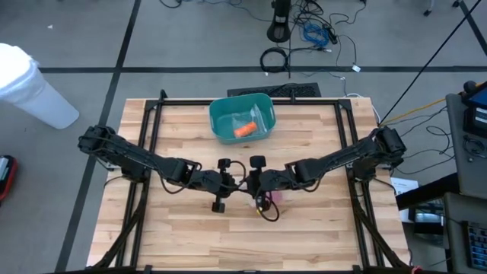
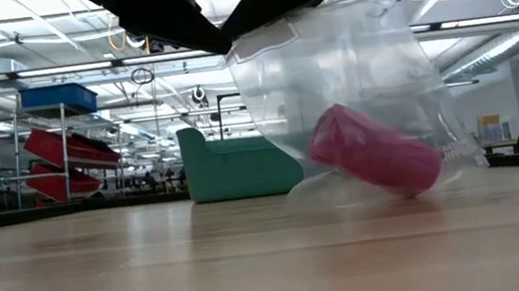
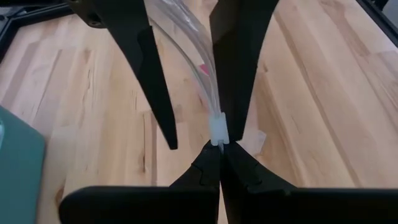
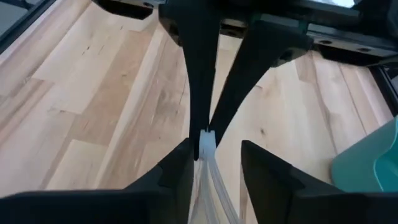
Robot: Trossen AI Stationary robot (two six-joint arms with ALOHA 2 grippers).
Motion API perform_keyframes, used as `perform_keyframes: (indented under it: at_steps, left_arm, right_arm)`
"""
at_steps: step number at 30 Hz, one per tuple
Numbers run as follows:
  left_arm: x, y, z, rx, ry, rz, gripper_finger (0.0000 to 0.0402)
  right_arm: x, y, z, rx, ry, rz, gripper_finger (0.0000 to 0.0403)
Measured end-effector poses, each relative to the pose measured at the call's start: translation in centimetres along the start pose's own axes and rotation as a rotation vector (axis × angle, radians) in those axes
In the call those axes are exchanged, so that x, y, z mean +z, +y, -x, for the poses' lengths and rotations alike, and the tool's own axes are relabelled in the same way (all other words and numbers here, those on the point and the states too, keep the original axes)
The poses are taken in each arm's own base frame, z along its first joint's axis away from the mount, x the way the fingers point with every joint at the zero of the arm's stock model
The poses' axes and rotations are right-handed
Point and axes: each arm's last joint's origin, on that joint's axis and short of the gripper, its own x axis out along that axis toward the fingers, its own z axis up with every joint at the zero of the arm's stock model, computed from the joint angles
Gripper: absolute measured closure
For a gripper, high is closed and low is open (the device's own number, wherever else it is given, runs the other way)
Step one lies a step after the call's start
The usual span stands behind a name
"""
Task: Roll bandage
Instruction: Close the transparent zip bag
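Both arms meet at the middle of the wooden table (image 1: 183, 228), grippers nearly touching. The left gripper (image 3: 219, 144) is fully closed, its fingertips pinching the top edge of a clear plastic bag (image 2: 353, 93); in the left wrist view the white seal strip of the bag sits right between the closed tips. The right gripper (image 4: 211, 155) has its fingers apart, one on each side of the same bag edge; the right wrist view shows a gap beside the strip, so it straddles the bag without a clear pinch. Whether the near finger touches the plastic cannot be told.

The bag hangs from the grippers, its bottom resting on the tabletop. Inside it lies a pink bandage roll (image 2: 374, 161), tilted, low in the bag, down near the table surface. In the high view a bit of pink shows just below the grippers.

A teal bin (image 1: 242, 118) stands farther back on the table, well apart from the bag, with an orange object (image 1: 244, 129) inside it.
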Motion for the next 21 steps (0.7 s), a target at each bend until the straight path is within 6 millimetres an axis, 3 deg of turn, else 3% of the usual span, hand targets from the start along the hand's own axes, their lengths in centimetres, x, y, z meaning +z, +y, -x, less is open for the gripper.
perform_keyframes:
  at_steps: [13, 21]
  left_arm:
    - [-0.05, 0.03, -0.01, 0.009, 0.004, -0.001, 0.0402]
    - [-0.07, 0.15, -0.01, 0.045, 0.006, -0.002, 0.0402]
  right_arm:
    - [0.13, -0.01, 0.12, 0.002, -0.009, 0.030, 0.0391]
    - [-0.10, -0.13, 0.24, -0.040, 0.023, 0.035, 0.0398]
